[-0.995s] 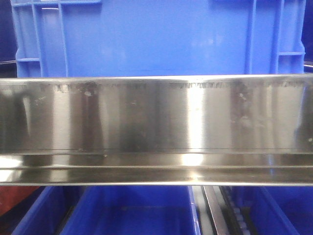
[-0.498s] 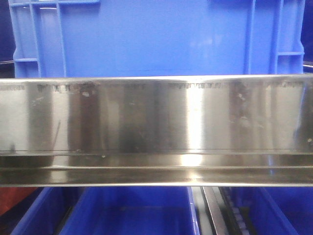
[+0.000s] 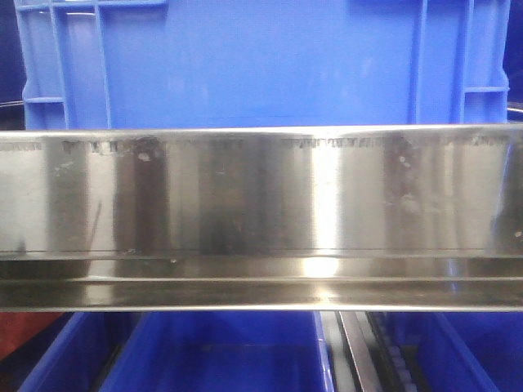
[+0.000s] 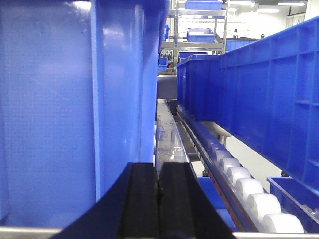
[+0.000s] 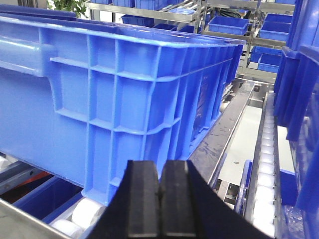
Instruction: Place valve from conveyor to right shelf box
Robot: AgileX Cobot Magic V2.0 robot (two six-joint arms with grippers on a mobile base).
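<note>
The front view sits very close to a steel rail [image 3: 261, 212], level, a blue crate [image 3: 261, 61] at 12 o'clock. Each wrist view looks forward over its closed fingers at 6 o'clock, close beside blue crates [image 4: 60, 99] [image 5: 114, 89], along roller tracks [image 4: 249, 191] [image 5: 264, 164]; all share crates.

Front crate [image 3: 261, 61]: bright blue plastic, ribbed at its corners. Shelf rail [image 3: 261, 216] below it: polished silver steel, streaked with vertical bands of white glare and dark reflection. Lower bins [image 3: 216, 351]: deep blue. Left gripper [image 4: 158, 201]: matte black fingers with fine vertical ribbing. Right gripper [image 5: 159, 201]: black as well. Side crate [image 5: 114, 99]: mid blue, moulded in a grid of ribs. Rollers [image 4: 249, 191]: white — set along a grey metal track.
</note>
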